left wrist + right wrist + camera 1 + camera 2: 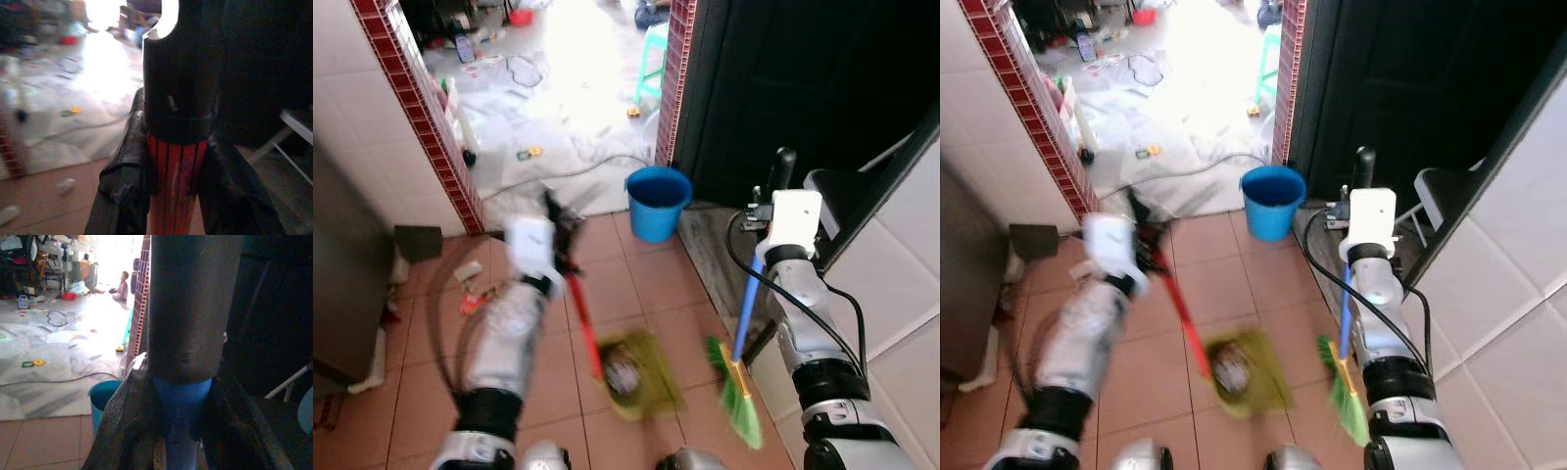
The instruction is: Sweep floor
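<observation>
Gripping the red dustpan handle point(579, 318), the left gripper point(171, 196) jaws pinch it, the green dustpan point(641, 377) moving over the tiled floor point(636, 274) with debris inside. Right of it, the right gripper point(181, 431) jaws clamp the broom point(741, 397). Best keep the pan flat and sweep short strokes toward it.

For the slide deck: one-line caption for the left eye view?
Left gripper holds red-handled dustpan, right gripper a blue-handled green broom, near a blue bucket.

Head stereo downward; wrist cameras close-up.
</observation>
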{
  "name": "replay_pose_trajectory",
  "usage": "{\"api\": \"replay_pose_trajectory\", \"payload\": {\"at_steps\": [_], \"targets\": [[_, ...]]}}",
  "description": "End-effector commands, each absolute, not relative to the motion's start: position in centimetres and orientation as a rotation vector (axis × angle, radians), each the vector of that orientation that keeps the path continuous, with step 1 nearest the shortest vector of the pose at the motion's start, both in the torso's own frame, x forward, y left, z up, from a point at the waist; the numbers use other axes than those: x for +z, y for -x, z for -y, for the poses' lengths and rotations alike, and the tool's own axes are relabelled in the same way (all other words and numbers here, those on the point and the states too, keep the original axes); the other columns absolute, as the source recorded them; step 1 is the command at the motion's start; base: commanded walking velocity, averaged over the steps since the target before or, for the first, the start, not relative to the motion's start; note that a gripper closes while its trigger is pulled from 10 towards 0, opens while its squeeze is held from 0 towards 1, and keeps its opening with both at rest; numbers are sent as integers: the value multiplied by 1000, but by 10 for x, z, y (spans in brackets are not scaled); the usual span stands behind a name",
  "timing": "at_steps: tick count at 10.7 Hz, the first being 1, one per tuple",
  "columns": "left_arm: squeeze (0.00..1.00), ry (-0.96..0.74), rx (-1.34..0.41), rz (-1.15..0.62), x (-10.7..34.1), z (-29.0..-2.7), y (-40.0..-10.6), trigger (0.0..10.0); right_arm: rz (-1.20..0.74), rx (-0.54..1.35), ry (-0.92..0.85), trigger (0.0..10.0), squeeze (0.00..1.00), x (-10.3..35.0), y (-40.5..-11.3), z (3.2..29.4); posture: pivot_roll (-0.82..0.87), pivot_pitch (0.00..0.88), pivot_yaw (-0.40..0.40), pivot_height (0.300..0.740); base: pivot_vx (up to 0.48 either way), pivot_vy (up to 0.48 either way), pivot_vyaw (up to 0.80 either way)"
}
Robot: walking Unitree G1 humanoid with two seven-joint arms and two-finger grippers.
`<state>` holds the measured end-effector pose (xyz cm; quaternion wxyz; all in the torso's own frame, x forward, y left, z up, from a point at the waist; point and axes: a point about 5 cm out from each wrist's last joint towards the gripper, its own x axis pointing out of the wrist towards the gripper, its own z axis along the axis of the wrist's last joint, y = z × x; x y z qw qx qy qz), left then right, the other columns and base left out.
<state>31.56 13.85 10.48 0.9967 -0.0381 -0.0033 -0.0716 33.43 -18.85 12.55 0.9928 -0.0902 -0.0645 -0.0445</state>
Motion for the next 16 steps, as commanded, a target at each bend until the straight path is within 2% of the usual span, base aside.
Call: {"api": "replay_pose_trajectory", "payload": {"at_steps": [1, 4, 5, 8, 12, 16], "targets": [[0, 104, -108, 153, 143, -146, -326, 10000, 178, -88, 203, 10000, 0, 137, -336, 190, -21, 0, 7, 740, 0, 0, 0], [0, 126, -105, 237, 170, -150, -333, 10000, 169, -97, 210, 10000, 0, 136, -337, 191, -19, 0, 7, 740, 0, 0, 0], [0, 130, -114, 246, 174, -149, -333, 10000, 167, -95, 208, 10000, 0, 136, -338, 189, -19, 0, 10, 740, 0, 0, -688], [0, 148, -111, 267, 181, -150, -335, 10000, 155, -85, 204, 10000, 0, 132, -336, 188, -19, 0, 9, 740, 339, 0, -535], [0, 167, -95, 319, 199, -152, -338, 10000, 142, -69, 203, 10000, 0, 130, -337, 186, -22, 0, 7, 740, 421, 0, 0], [0, 179, -53, 389, 218, -157, -340, 10000, 136, -57, 219, 10000, 0, 128, -337, 186, -23, 0, 2, 740, 404, 259, 0]]}}
